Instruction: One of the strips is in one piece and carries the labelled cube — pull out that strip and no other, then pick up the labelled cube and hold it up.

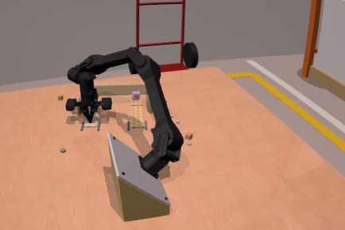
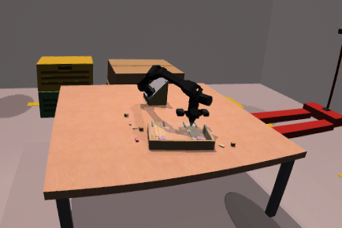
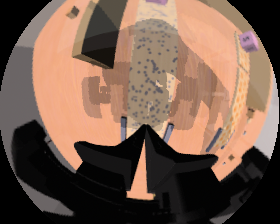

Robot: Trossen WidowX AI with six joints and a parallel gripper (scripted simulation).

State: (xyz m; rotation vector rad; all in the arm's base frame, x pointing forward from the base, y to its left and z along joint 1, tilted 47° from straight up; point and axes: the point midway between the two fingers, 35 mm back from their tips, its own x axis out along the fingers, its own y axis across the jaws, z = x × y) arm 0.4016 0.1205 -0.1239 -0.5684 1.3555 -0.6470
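Note:
My gripper [image 1: 91, 120] [image 2: 192, 124] [image 3: 145, 127] is shut and empty, its tips at the near end of the speckled strip [image 2: 194, 132] [image 3: 149, 75], between two grey guides. A purple cube [image 2: 200, 138] [image 3: 156, 1] sits at that strip's far end, cut off in the wrist view, its faces unreadable. The orange-patterned strip [image 1: 137, 116] [image 2: 158, 130] [image 3: 241, 90] lies to the right in the wrist view. Another purple cube [image 1: 136, 95] [image 2: 161, 138] [image 3: 248, 41], with a dark mark, is at its far end. A cross line shows near that end; whether it is a break is unclear.
A low wooden wall [image 1: 123, 90] [image 2: 181, 145] closes the far side, with side walls [image 3: 97, 37] beside the strips. Small blocks [image 1: 188, 135] [image 2: 232, 144] and a pebble [image 1: 62, 150] lie around. The arm stands on a sloped base [image 1: 139, 200].

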